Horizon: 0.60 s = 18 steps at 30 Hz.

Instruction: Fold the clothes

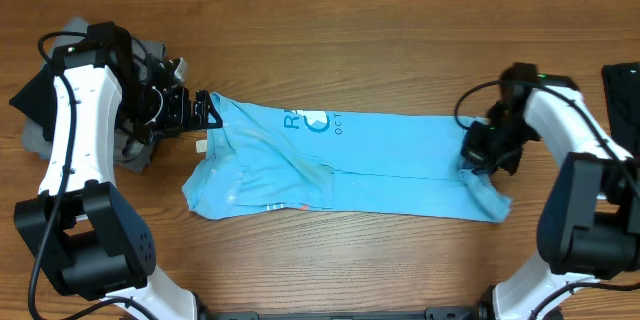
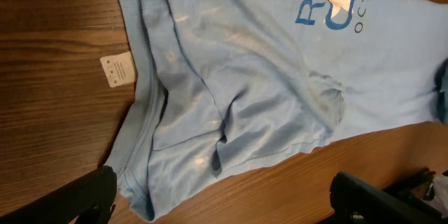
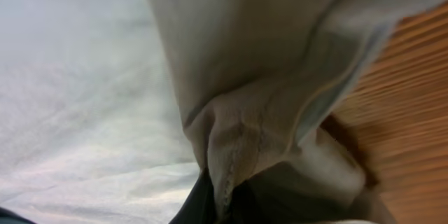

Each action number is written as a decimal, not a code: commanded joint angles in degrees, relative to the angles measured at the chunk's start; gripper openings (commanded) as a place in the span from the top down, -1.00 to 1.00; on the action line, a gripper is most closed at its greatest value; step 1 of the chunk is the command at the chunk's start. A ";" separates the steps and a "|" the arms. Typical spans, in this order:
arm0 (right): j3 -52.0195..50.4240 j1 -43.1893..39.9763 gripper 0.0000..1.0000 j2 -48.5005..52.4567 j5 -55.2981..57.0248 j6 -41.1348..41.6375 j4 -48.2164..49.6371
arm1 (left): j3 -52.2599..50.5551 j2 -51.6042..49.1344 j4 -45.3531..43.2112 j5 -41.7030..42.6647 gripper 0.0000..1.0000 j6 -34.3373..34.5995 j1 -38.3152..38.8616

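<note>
Item: light sky-blue T-shirt, folded into a long band and lying flat across the middle of the desk, its length running left to right.
- Print: blue and white lettering near the upper edge, left of centre; the left wrist view shows it at top right.
- Small white tag at the shirt's left end, lying on bare wood just beside the collar edge; its print is too small to read.
- Left end: rumpled, with overlapping folds and a ribbed edge. Right end: bunched and drawn up into a peak.

Surface: brown wood-grain desk, visible all around the shirt and at the right of the right wrist view.

Other clothes: grey and black garments heaped at the far left under the left arm; a black garment at the right edge, cut off by the frame.

Arms:
- The left arm reaches inward from the left. The left fingers are spread wide, released, at the shirt's upper-left corner with nothing between them; their dark tips frame the shirt's left end from above.
- The right arm bends in from the right. The right fingers are clenched on a gathered pinch of the T-shirt's right end.
</note>
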<state>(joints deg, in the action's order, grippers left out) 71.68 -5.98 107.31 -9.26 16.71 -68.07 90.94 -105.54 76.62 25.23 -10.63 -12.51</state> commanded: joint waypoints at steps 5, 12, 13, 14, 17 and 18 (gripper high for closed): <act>1.11 5.60 0.92 -1.57 1.70 6.16 0.94 | 0.74 0.66 0.07 0.33 -1.00 0.39 -0.28; 1.11 8.61 0.92 -1.57 1.51 11.32 3.06 | 0.74 0.66 0.09 0.33 -1.00 0.57 -0.22; 1.11 8.76 0.92 -1.57 1.49 12.00 3.58 | 0.74 0.66 0.09 0.33 -1.00 0.57 -0.22; 1.11 8.85 0.92 -1.57 0.90 12.31 4.28 | 0.74 0.66 0.09 0.33 -1.00 0.57 -0.22; 1.11 8.87 0.92 -1.57 -2.47 12.52 5.84 | 0.74 0.66 0.11 0.33 -1.00 0.55 -0.22; 1.11 8.87 0.92 -1.57 -3.02 13.16 6.14 | 0.74 0.66 0.11 0.33 -1.00 0.57 -0.22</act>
<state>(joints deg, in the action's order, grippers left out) 71.68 2.72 107.31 -9.52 27.53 -62.61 90.94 -105.54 76.69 25.23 -10.52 -12.51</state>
